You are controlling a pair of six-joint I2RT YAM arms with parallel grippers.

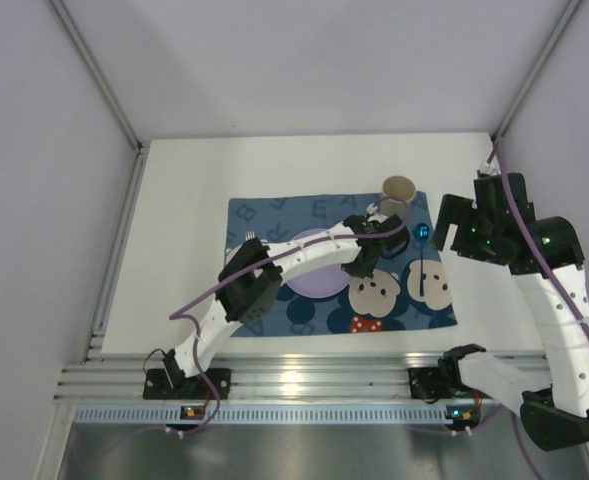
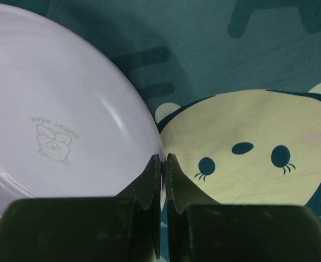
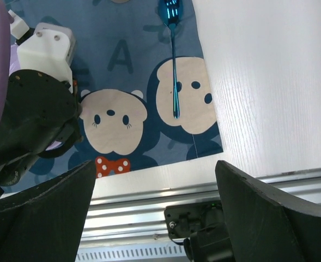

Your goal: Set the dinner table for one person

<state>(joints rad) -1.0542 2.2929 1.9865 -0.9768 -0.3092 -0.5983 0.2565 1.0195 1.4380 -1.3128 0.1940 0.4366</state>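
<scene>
This is a robotics lab test cell. Plain grey panels (image 1: 304,60) wall in a white tabletop (image 1: 179,260), and a cabled left arm (image 1: 274,262) and right arm (image 1: 564,310) are bolted along an aluminium rail (image 1: 304,380).

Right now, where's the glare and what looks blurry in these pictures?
Top view: glare on the metal rail. Left wrist view: soft sheen on the plate, dark jaws blurred. Right wrist view: spoon sharp, near jaws out of focus.
</scene>
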